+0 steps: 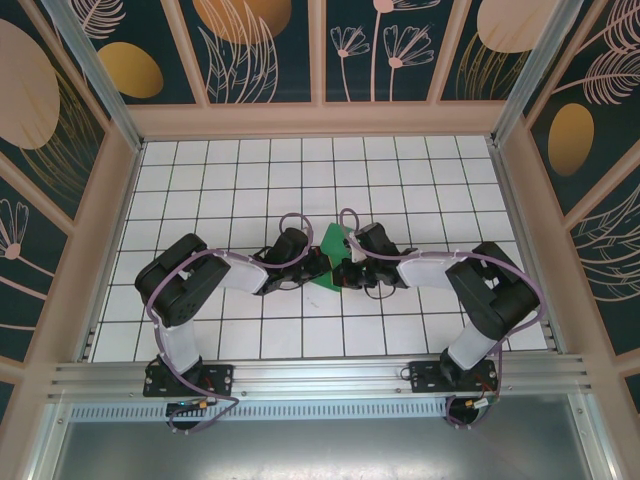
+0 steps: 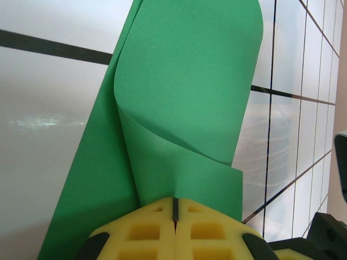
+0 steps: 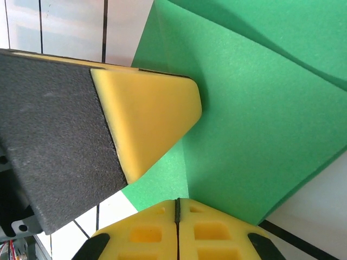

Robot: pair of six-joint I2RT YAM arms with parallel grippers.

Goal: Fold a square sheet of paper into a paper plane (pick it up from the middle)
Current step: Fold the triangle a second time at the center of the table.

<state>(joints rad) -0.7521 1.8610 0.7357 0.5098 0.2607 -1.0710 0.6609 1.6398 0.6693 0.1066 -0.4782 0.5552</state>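
White gridded tabletop (image 1: 200, 180) was seen under the square sheet of paper (image 1: 333, 250), curled at mid-table with its long axis laid near-to-far and a corner pointed at the far wall (image 1: 320, 120). It was clamped by the left gripper (image 1: 318, 270) and the right gripper (image 1: 346, 272), both closed on it; floral panels (image 1: 260, 50) were set around.

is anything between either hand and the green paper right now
Nothing visible is in the way. The left hand is shut on the green sheet at its curled edge, and the right hand is shut on it too, close beside the left.
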